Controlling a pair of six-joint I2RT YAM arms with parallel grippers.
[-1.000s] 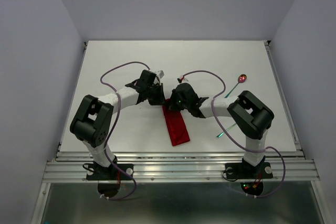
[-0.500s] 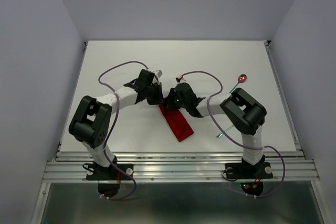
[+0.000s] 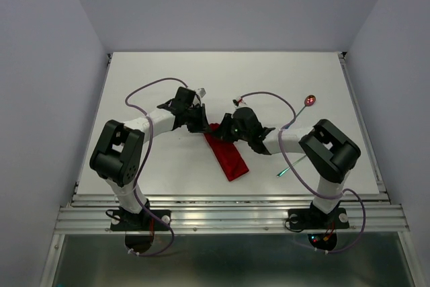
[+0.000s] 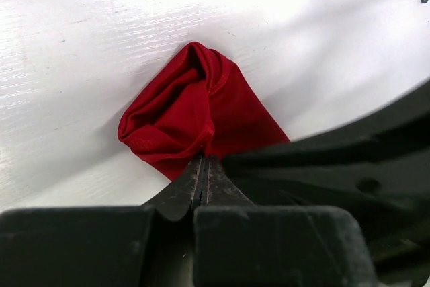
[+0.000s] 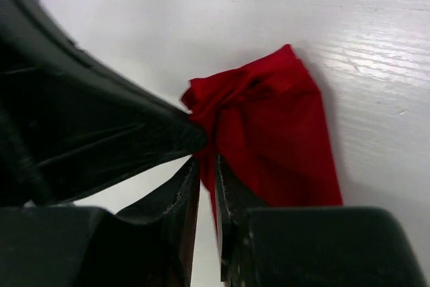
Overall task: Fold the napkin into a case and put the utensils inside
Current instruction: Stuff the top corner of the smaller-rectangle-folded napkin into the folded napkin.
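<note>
The napkin is a narrow bright red strip lying slantwise on the white table, its far end bunched up. My left gripper is shut on that bunched end, with its fingertips pinching the cloth. My right gripper meets it from the right. Its jaws stand a little apart, and an edge of the napkin hangs between them. The spoon, with its shiny red bowl, lies at the far right. The teal-handled fork lies partly under the right arm.
The two gripper heads nearly touch over the napkin's far end. The left one fills the left of the right wrist view, the right one the right of the left wrist view. Purple cables arc above both forearms. Metal rails edge the table.
The right gripper's jaws have parted slightly from shut. The napkin's near end has swung to the right. The right arm's elbow moved left, then back out to the right.
</note>
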